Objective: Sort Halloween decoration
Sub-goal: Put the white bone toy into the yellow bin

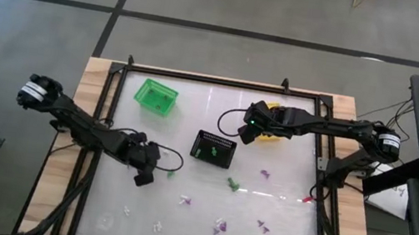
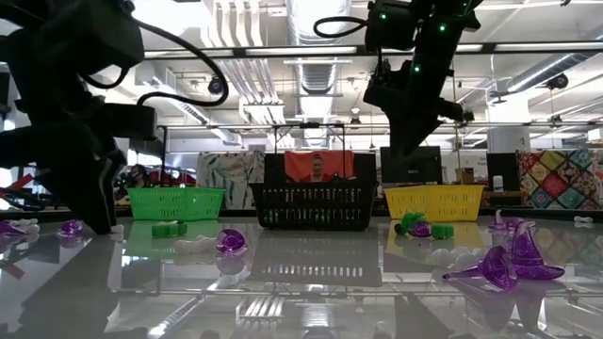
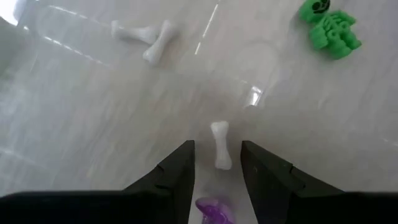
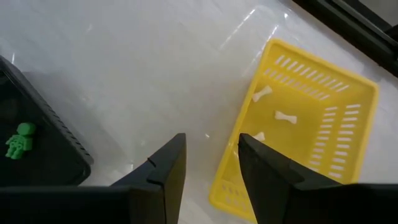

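Note:
Small trinkets lie scattered on the white table: a white bone (image 3: 219, 146), two crossed bones (image 3: 142, 36), a green skeleton (image 3: 329, 30), and purple pieces (image 2: 513, 264). My left gripper (image 3: 217, 144) (image 1: 143, 176) is low over the table and open, its fingers standing on either side of the white bone without touching it. A purple trinket (image 3: 214, 211) shows at the bottom of the left wrist view between the fingers. My right gripper (image 4: 211, 138) (image 1: 249, 132) is open and raised over bare table between the black basket (image 4: 37, 149) and the yellow basket (image 4: 311, 124).
The green basket (image 1: 155, 96) stands far left, the black basket (image 1: 213, 148) in the middle with a green skeleton (image 4: 18, 142) inside, and the yellow basket (image 1: 276, 111) under the right arm with white bones (image 4: 285, 116) inside. Most loose trinkets lie toward the near edge (image 1: 218, 224).

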Robot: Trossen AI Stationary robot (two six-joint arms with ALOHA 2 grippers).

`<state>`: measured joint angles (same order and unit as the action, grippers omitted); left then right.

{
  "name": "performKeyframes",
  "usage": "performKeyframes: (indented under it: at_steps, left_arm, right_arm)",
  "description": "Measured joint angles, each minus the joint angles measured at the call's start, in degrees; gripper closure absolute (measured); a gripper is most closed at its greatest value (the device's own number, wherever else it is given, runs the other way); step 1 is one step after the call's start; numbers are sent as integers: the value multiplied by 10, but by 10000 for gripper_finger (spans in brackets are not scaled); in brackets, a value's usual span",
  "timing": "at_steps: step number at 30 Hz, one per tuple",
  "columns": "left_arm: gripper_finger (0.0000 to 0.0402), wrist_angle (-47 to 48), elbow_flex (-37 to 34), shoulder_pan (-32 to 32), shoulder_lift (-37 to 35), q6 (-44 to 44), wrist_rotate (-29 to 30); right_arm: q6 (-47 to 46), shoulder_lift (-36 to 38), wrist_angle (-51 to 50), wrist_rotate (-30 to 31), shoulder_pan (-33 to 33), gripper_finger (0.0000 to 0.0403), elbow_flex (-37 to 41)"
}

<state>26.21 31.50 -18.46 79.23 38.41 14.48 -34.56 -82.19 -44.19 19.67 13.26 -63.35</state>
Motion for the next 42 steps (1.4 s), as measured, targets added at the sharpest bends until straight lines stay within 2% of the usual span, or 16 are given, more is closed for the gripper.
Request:
performKeyframes:
  at_steps: [5,11,18,26,33,37,42]
  left_arm:
    - [326,-4,0,0,2,-4,0]
    - [392,-6,-1,0,-3,-4,6]
    - [400,-14,-4,0,-17,-27,13]
    - [401,-87,-4,1,-91,-102,45]
    - [401,-225,-3,1,-156,-201,62]
    - [401,-330,-3,1,-174,-264,61]
    - [402,-437,-3,2,-176,-289,58]
  right_arm:
    - [0,0,2,0,0,262,0]
    - [1,0,3,0,0,266,0]
    - [28,6,0,0,-3,265,1]
    - [61,37,25,32,-41,273,1]
    - [172,57,176,31,-107,269,30]
    - [280,54,297,17,-151,271,56]
    - [422,40,463,-15,-207,278,92]
